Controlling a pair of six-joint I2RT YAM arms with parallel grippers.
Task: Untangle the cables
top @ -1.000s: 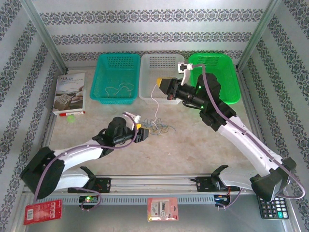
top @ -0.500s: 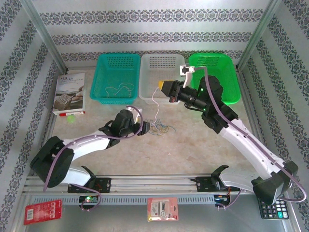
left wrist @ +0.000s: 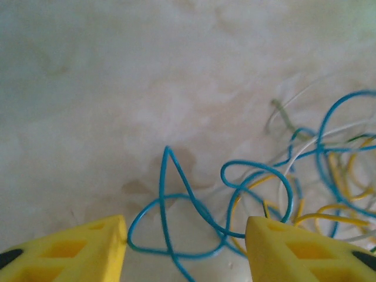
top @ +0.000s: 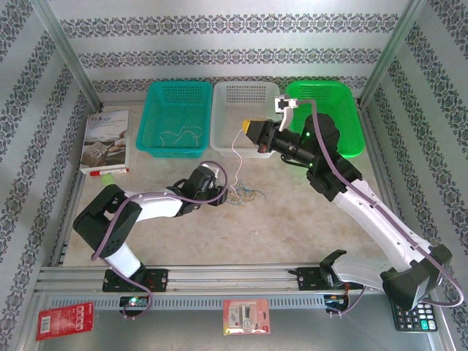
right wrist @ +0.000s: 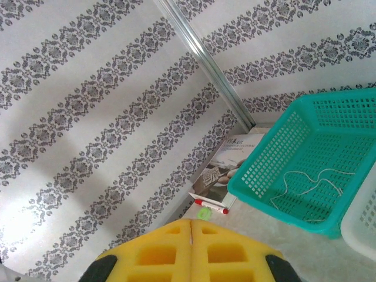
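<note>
You are midway through drawing one strand free. Your right fingers (top: 252, 130) are clenched on a thin whitish wire (top: 235, 155), held up by the near rim of the white plastic basket (top: 245, 89). That wire runs down toward 6 o'clock into the tangle of limp blue, yellow and whitish cables (top: 241, 194) on the pale marbled table (top: 292, 219).

Your left fingers (left wrist: 64, 249) stand apart, low over the table, with a blue wire loop (left wrist: 170, 200) lying between them, not yet pinched. Next, I judge, you should close on that loop to pin the tangle while the right arm pulls.

Since a second ago, the left arm has come down toward the tangle, and the right has barely shifted.
</note>
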